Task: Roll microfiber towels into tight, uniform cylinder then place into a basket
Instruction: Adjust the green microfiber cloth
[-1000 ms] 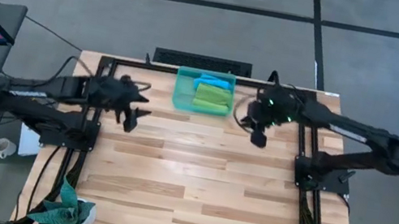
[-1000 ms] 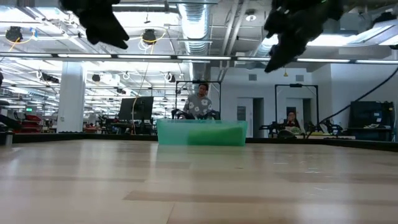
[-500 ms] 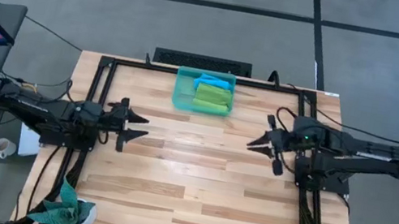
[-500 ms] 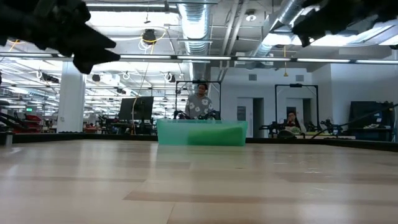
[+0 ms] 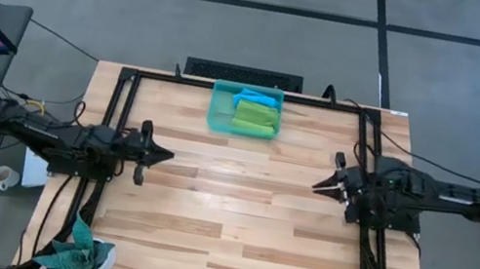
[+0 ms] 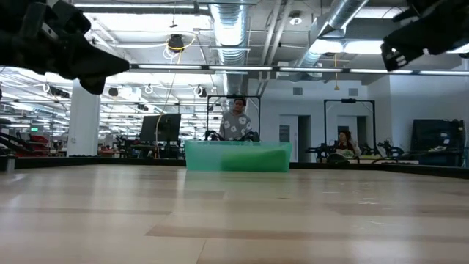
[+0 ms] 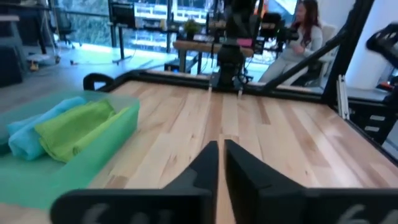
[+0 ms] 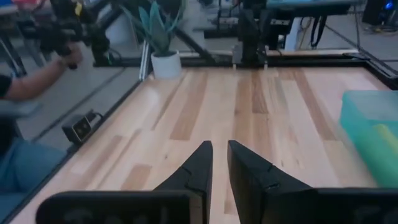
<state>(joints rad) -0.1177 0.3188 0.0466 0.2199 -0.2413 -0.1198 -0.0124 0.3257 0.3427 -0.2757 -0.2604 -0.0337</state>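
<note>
The translucent teal basket (image 5: 216, 111) stands at the middle of the table's far edge. Two rolled microfiber towels lie in it side by side, the sky-blue one (image 5: 254, 98) on the far side, the lime-green one (image 5: 254, 117) on the near side. My left gripper (image 5: 167, 152) hovers over the table's left part, shut and pointing toward the right edge. My right gripper (image 5: 316, 185) hovers over the right part, pointing toward the left edge, its fingers nearly together with nothing between them. Both are well clear of the basket, whose green towel (image 7: 78, 127) shows in the left wrist view.
Black frame rails (image 5: 130, 85) run along the table's left, right and far edges. A potted plant (image 5: 80, 253) stands at the near left corner. Bare wood lies between the two grippers. People sit in the room beyond (image 6: 236, 121); a person's arm (image 8: 37, 78) shows past the table.
My right gripper has drawn away from the basket, toward the table's right and near edges, and turned level. My left gripper has dropped lower, stretched out level, and shut its fingers. The towels and the basket have stayed where they were.
</note>
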